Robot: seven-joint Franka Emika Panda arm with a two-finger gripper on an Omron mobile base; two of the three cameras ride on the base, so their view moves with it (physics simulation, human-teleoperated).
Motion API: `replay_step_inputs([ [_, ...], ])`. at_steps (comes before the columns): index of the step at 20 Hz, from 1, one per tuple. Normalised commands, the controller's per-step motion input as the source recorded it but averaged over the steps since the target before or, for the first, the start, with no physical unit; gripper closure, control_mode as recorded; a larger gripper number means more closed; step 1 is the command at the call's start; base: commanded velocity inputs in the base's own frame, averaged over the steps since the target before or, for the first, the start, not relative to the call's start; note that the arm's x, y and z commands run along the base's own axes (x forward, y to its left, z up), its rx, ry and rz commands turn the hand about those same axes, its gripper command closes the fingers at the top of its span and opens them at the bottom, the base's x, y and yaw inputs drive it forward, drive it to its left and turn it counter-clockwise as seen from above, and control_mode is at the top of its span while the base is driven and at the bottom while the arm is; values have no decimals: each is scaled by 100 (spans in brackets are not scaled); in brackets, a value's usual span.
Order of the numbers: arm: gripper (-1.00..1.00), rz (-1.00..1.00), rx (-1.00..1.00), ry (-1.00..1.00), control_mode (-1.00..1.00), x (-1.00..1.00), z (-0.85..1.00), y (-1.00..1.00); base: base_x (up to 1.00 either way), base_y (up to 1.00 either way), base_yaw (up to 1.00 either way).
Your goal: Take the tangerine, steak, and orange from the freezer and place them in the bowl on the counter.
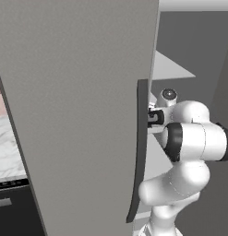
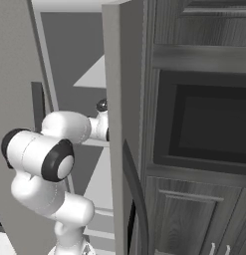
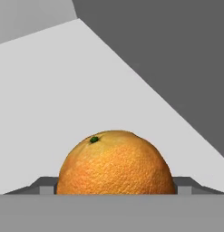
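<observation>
Lower centre of hand view: orange on pale freezer shelf, between spread fingertips, contact apparently made. Step: grasping orange. Next: lift orange, withdraw past open door.
</observation>
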Motion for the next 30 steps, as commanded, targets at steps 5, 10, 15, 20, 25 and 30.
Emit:
replay_step_inputs([
  [5,100,5,0,1,-100,-31,13,13,0,0,0],
  [10,100,4,2,3,-100,-27,28,0,0,0,0],
  [15,100,5,4,1,-100,-40,21,4,0,0,0],
  [20,100,1,1,2,-100,-43,21,14,0,0,0],
  [25,100,0,0,2,-100,-60,13,13,0,0,0],
  [30,100,0,0,2,-100,-79,29,12,0,0,0],
])
